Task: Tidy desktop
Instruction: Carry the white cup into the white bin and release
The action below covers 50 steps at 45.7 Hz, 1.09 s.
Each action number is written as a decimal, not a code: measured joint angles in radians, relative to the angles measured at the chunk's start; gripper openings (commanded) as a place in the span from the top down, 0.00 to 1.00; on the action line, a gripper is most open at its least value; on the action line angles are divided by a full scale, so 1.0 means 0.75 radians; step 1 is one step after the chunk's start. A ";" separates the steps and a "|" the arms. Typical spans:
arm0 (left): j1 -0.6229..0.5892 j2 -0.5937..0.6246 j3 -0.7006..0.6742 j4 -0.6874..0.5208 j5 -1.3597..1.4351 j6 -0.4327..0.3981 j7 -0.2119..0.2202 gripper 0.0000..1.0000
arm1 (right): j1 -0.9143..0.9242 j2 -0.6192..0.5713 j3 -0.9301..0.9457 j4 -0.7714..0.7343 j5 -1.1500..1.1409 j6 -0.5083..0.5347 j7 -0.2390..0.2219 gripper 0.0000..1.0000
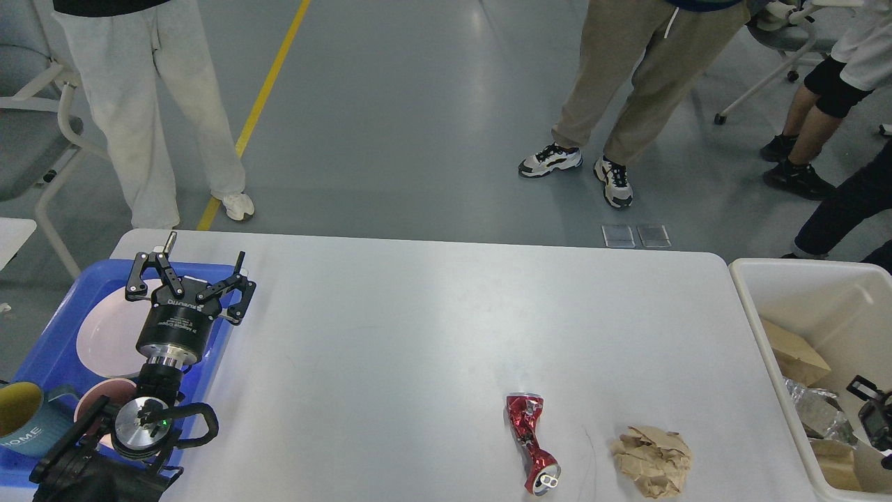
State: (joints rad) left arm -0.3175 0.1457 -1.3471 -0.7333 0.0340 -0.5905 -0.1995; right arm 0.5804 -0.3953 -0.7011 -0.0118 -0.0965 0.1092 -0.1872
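The white desktop (418, 328) fills the middle of the head view. A crushed red can (531, 440) lies on it near the front edge, with a crumpled brown paper ball (651, 459) just to its right. My left gripper (202, 254) hovers over the desktop's left end, at the right edge of a blue tray (63, 314). It is open with nothing between its fingers. Only a small black part of my right gripper (874, 413) shows at the right edge, over a white bin (756, 321); its fingers cannot be told apart.
The blue tray holds a pink plate (104, 335), a pink bowl (94, 404) and a teal mug (24, 418). The white bin contains cardboard and crumpled foil. Several people stand on the floor beyond the desktop's far edge. A chair stands at the far left.
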 measured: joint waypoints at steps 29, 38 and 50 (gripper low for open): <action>0.000 0.000 0.000 0.000 -0.001 0.001 0.000 0.04 | -0.103 0.092 -0.020 -0.012 0.000 -0.132 -0.002 0.33; 0.000 0.000 0.000 0.000 -0.001 0.001 0.000 0.04 | -0.127 0.101 -0.018 -0.008 0.001 -0.290 -0.002 0.00; 0.000 0.000 0.000 0.000 -0.001 0.001 0.000 0.04 | -0.131 0.094 -0.018 0.006 0.002 -0.318 -0.002 0.00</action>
State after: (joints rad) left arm -0.3175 0.1457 -1.3472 -0.7332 0.0335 -0.5901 -0.1995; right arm 0.4823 -0.3248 -0.7147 -0.0076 -0.0951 -0.1289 -0.1890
